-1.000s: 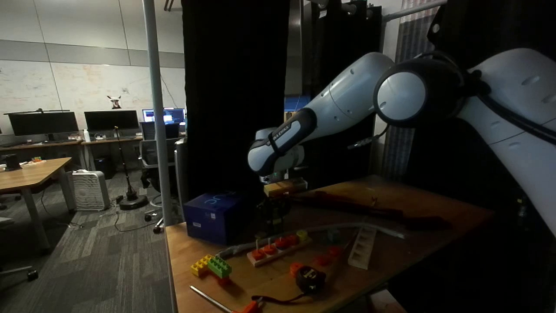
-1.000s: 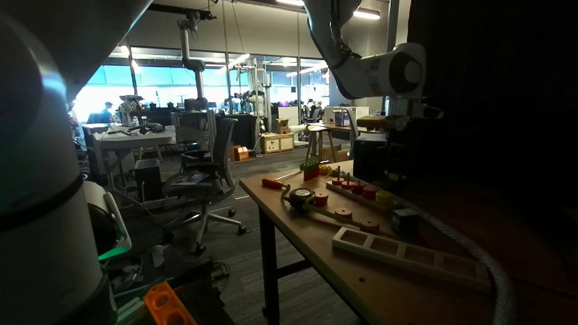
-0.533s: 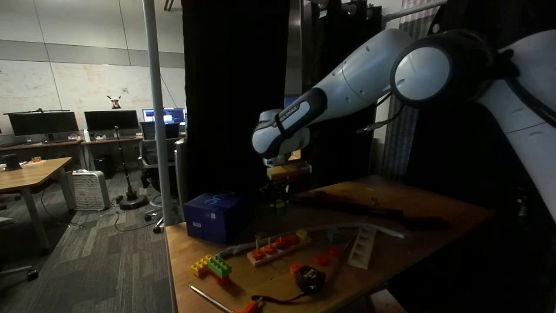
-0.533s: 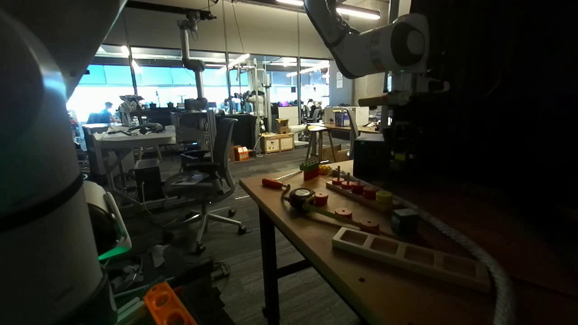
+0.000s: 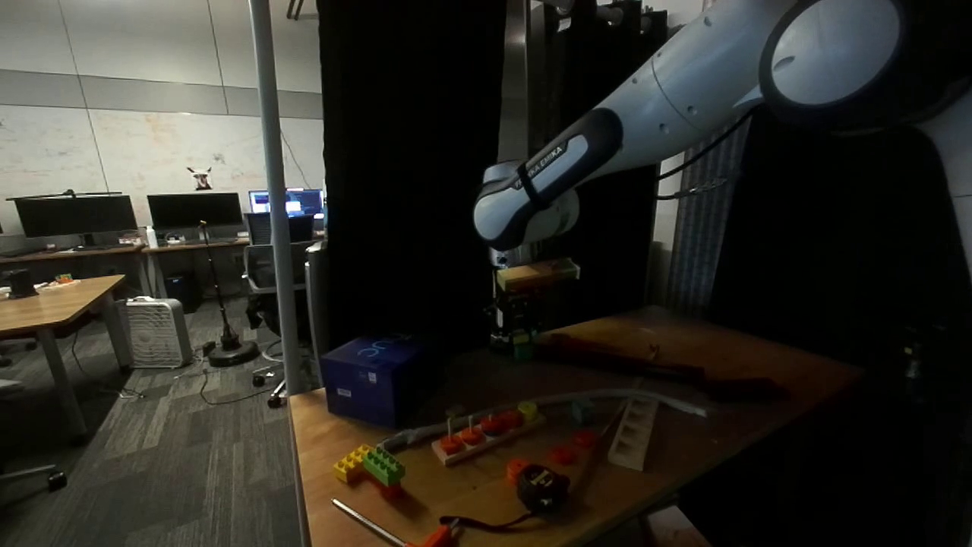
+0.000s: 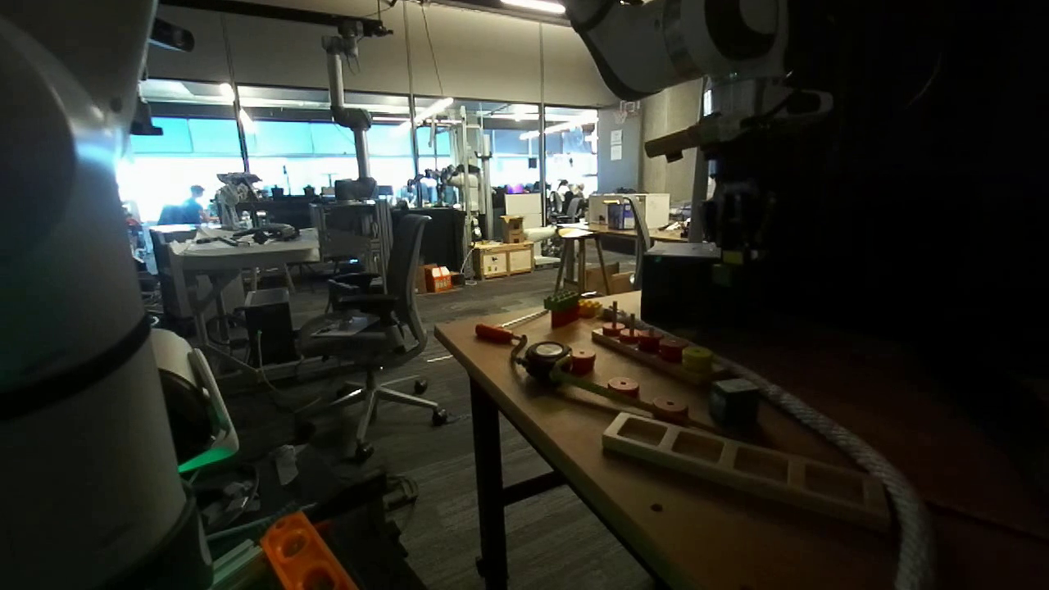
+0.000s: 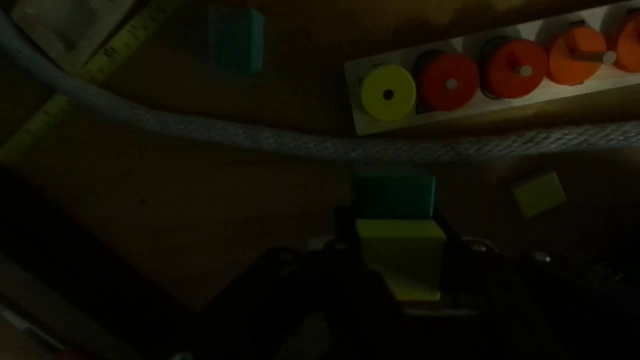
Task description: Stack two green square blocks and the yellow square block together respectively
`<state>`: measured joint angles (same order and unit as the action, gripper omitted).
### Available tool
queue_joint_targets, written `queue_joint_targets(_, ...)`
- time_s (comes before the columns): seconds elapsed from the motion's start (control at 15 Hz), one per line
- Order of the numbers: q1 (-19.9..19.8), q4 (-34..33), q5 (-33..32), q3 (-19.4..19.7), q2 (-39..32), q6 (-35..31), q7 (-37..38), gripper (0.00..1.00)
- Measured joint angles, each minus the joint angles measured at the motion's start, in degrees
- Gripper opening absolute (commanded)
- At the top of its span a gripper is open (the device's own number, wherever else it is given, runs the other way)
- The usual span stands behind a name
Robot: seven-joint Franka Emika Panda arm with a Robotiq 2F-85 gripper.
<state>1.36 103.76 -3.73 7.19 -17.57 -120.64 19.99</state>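
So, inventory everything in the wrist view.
Yellow square block: one, yellow, held
Green square blocks: two, green, one beneath the yellow one, one upper left
Small angular block: one, yellowish, right
Wooden table: one, brown, background
Braided rope: one, grey, across table
Wooden pegboard: one, pale, upper right
Round discs: at least five, red, orange, yellow, on pegboard
Measuring tape: one, yellow, upper left
Wooden tray: one, pale, top left
Long shape: one, dark, lower left, unidentifiable
Robotiq gripper: one, black, lower centre

blue box (image 5: 361, 391), tape measure (image 5: 543, 488) on table (image 5: 456, 486); rope (image 7: 240, 134) beside pegboard (image 7: 481, 103)
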Motion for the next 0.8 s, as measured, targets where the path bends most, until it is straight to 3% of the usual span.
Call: queue_joint_targets(0.8,-4.1,18.88,-0.45,0.41,13.88,-2.72,0.42,0.22)
